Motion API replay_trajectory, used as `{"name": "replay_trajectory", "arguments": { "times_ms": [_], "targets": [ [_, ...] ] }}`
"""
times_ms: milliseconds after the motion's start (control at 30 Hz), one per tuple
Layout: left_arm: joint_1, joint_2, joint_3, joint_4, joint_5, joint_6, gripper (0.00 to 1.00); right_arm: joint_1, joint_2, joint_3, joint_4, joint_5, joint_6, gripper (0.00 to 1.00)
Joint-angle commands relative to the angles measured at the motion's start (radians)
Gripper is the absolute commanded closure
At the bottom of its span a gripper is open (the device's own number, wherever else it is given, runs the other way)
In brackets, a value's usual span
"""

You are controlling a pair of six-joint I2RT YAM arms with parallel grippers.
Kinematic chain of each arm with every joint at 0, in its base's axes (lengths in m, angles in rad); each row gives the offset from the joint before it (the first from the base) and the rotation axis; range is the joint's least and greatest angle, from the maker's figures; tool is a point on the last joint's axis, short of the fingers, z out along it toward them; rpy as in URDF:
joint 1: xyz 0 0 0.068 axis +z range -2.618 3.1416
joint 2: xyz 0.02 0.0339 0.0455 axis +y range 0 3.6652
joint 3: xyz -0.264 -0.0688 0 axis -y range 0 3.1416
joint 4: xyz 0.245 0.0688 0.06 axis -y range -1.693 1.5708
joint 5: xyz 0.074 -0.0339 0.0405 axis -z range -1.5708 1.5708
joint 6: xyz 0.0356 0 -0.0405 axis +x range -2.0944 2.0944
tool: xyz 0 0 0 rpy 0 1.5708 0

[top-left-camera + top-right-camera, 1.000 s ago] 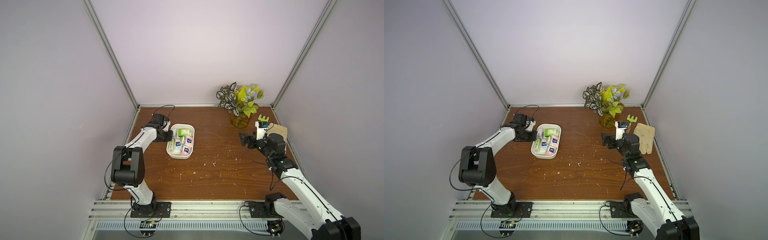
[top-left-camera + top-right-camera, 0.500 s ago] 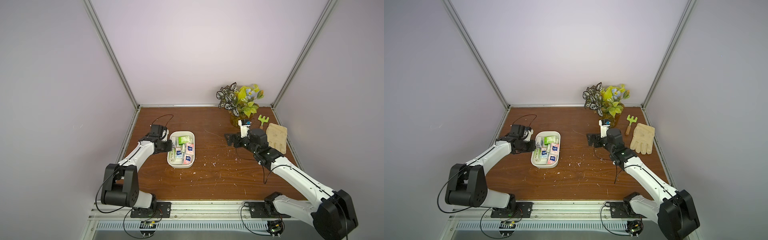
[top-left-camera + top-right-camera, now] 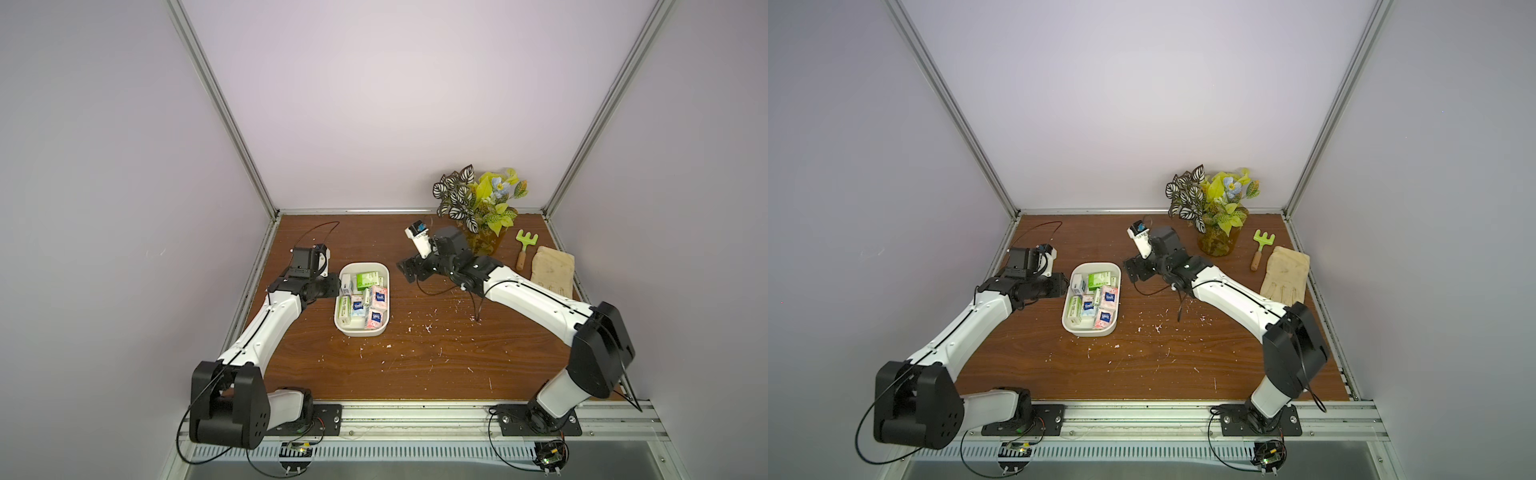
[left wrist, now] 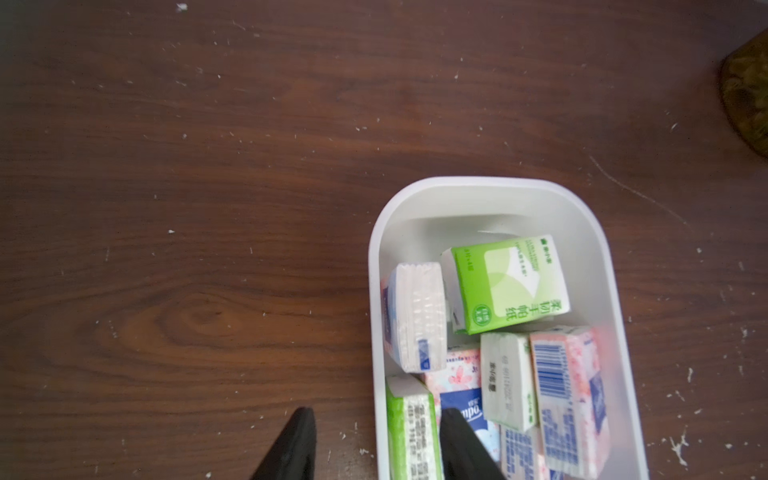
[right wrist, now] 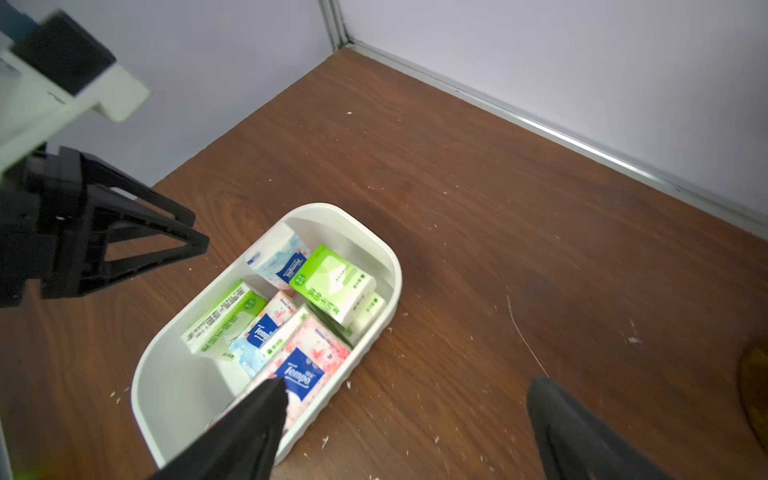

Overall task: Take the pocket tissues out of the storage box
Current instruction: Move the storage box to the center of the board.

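In both top views the white box (image 3: 360,332) (image 3: 1088,331) sat on the brown table (image 3: 415,361), left of the middle of the frame, its long side running away from the camera. The tissue packets (image 3: 379,296) all lay inside it, green-and-white ones mixed with pink and pale-blue ones bearing a dark blue patch, crowded and partly overlapping. The left wrist view showed a green packet (image 4: 509,284) lying tilted on top of others near one end of the box, and a pale packet (image 4: 415,316) standing on its edge against the wall. The left pincer (image 3: 334,287) was at the box's left side. In its wrist view the two black fingertips (image 4: 297,440) stood partway apart, one over bare table outside the wall and the other above the packets inside, with nothing gripped between them. The right pincer (image 3: 409,270) hung just right of the box's far end. At the lower edge of its wrist view the jaws were spread wide and empty, one fingertip (image 5: 257,415) overlapping the box's near corner in the picture, the other over bare wood. White crumbs (image 3: 426,328) dotted the table. At the table's upper right stood a leafy plant (image 3: 478,195) in an amber vase (image 3: 484,247), with a green rake (image 3: 525,241) and a tan glove (image 3: 552,272) beside it.
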Motion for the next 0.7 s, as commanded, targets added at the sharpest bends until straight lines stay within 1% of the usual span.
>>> {"name": "replay_trajectory", "arguments": {
  "times_ms": [0,67,133,200,267,400,467,567,667],
  "targets": [
    [-0.009,-0.062,-0.037,0.016,-0.019,-0.036,0.51,0.01,0.106,0.161,-0.13,-0.086,-0.241,0.1],
    [-0.009,-0.103,-0.076,0.054,-0.028,-0.064,0.45,0.011,0.189,0.27,-0.185,-0.149,-0.322,0.14],
    [-0.009,-0.15,-0.129,0.107,-0.03,-0.096,0.35,0.012,0.266,0.369,-0.231,-0.192,-0.388,0.17],
    [-0.009,-0.195,-0.189,0.16,-0.025,-0.13,0.26,0.012,0.335,0.463,-0.279,-0.223,-0.443,0.19],
    [-0.008,-0.236,-0.242,0.206,-0.03,-0.152,0.22,0.011,0.407,0.57,-0.343,-0.248,-0.485,0.22],
    [-0.008,-0.263,-0.27,0.192,-0.059,-0.159,0.2,0.012,0.56,0.806,-0.48,-0.345,-0.563,0.26],
    [-0.008,-0.268,-0.28,0.191,-0.055,-0.167,0.2,0.013,0.616,0.877,-0.513,-0.394,-0.608,0.28],
    [-0.008,-0.282,-0.308,0.213,-0.03,-0.189,0.2,0.017,0.674,0.945,-0.535,-0.443,-0.667,0.29],
    [-0.008,-0.283,-0.322,0.222,-0.028,-0.194,0.19,0.018,0.7,0.971,-0.539,-0.47,-0.718,0.3]
  ]
}}
